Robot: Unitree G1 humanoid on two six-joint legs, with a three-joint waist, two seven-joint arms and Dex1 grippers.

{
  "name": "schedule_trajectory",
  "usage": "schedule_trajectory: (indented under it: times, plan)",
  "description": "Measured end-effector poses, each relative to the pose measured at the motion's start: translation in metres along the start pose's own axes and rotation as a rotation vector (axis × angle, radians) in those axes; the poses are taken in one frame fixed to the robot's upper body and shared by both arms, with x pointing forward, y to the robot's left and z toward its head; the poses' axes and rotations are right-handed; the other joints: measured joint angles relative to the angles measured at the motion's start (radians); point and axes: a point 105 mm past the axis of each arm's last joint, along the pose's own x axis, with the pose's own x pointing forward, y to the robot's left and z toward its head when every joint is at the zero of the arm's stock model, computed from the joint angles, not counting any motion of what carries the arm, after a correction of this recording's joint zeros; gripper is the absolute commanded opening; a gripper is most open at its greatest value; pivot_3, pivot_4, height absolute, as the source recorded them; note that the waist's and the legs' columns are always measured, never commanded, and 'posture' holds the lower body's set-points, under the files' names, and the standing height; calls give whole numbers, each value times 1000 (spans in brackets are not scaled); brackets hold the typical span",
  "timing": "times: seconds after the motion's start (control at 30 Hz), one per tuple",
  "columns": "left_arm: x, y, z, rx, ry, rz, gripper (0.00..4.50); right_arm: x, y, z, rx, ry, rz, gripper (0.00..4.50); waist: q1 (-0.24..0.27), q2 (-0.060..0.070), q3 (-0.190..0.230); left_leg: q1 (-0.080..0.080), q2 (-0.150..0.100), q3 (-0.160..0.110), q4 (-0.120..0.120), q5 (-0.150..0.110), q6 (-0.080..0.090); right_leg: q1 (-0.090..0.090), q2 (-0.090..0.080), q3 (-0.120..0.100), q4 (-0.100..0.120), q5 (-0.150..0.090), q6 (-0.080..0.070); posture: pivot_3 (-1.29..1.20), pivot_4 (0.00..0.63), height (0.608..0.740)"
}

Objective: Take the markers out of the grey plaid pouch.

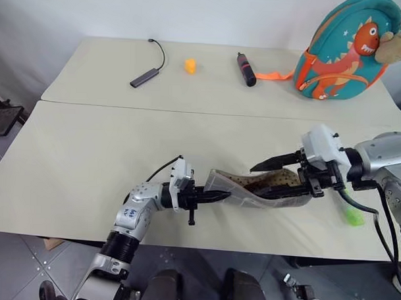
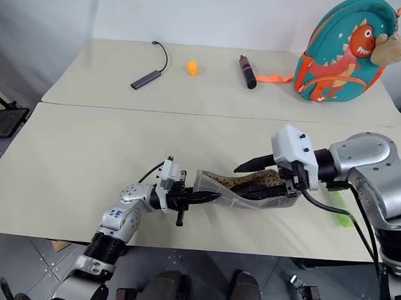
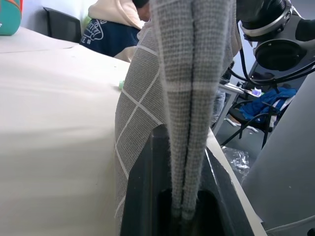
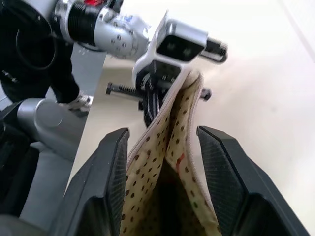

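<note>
Pouch (image 1: 258,190) is hanging between both grippers | left gripper (image 1: 215,196) is pinching its near end tight | right gripper (image 4: 165,142) is closing around its open mouth | green marker (image 1: 353,216) is lying on table (image 1: 88,159) just under right gripper

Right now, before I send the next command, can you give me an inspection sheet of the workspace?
Surface: two beige tables pushed together.
Job's things: grey plaid fabric pouch held up open, speckled lining showing; bright green marker lying by the near edge.
Clutter: teal dinosaur backpack, black cylinder with orange strap, small orange object, grey USB hub.
Grippers: left gripper fingers clamped on the pouch's end; right gripper fingers open, straddling its mouth.
Cables: hub's black lead.
Surroundings: seated person beyond.
</note>
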Motion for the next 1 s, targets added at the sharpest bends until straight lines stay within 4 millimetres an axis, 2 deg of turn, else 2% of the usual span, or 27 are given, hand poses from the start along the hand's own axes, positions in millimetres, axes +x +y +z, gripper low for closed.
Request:
schedule_trajectory:
  times: [0.2, 0.37, 0.5, 0.6, 0.7, 0.83, 1.0]
  plan:
    - [0, 0, 0, 0, 0, 2, 0, -10, -3, -4, 10, 3, -27, 49, -1, 0, 0, 0, 0, 0, 0, 0, 0, 0, 0, 0, 0, 0, 0, 0, 150, 740]
    - [0, 0, 0, 0, 0, 2, 0, -18, 0, -14, 27, 106, -19, 49, -1, 0, 0, 0, 0, 0, 0, 0, 0, 0, 0, 0, 0, 0, 0, 0, 150, 740]
    - [0, 0, 0, -1, 0, -3, 0, -7, 3, -29, 72, 175, 0, 49, -2, 0, 0, 0, 0, 0, 0, 0, 0, 0, 0, 0, 0, 0, 0, 0, 150, 740]
    - [1, 0, 0, -1, -1, -3, 0, -1, 0, -32, 97, 212, -9, 619, -2, 0, 0, 0, 1, 0, 0, 0, 0, 0, 0, 0, 0, 0, 0, 0, 150, 740]
    - [1, 0, 0, -2, -3, -4, 0, 4, 0, -34, 83, 247, 1, 1613, -1, 0, 0, 0, 0, 0, 0, 0, 0, 0, 0, 0, 0, 0, 0, 0, 150, 740]
    - [1, 0, 0, -2, -2, -3, 0, 10, 0, -40, 73, 295, 19, 1613, -1, 0, 0, 0, 0, 0, 0, 0, 0, 0, 0, 0, 0, 0, 0, 0, 150, 740]
    - [2, -1, -1, -5, -4, -6, 0, 33, -1, -37, 10, 334, 47, 1613, -4, 0, 0, 0, 0, 0, 0, 0, 0, 0, 0, 0, 0, 0, 0, 0, 150, 740]
